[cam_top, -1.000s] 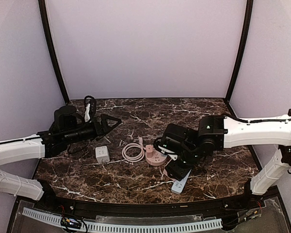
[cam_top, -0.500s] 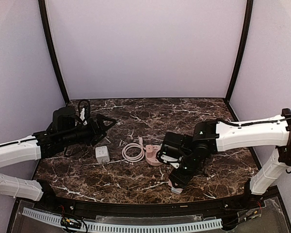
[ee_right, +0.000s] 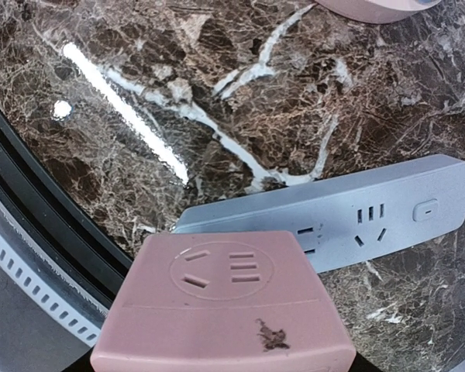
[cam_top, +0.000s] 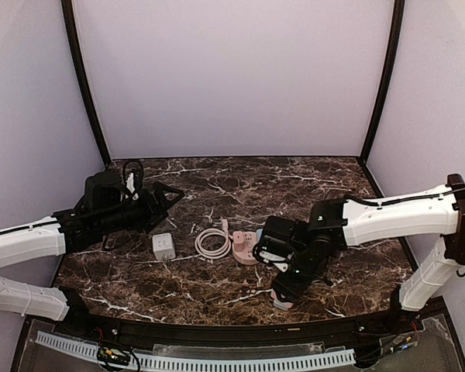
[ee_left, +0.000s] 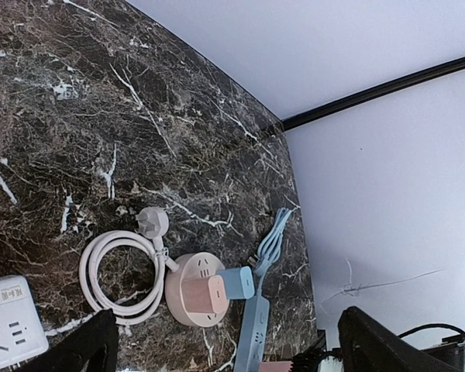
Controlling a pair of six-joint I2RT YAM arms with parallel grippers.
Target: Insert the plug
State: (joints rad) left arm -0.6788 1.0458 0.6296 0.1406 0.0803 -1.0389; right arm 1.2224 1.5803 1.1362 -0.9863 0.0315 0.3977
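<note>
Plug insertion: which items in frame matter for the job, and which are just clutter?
Job (likely): pink adapter, held; blue strip under it.
Lying about: white cube socket; coiled cord; round pink hub.

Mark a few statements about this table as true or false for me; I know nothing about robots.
1. A coiled cable lies beside the round pink socket. True.
2. The left gripper holds the white cube. False: it is open, in the air, apart from the cube.
3. A pink block hangs above the blue strip. True.
4. The table is plain white. False: it is dark marble.
5. The cable's plug sits in the blue strip. False: it lies loose on the table.
</note>
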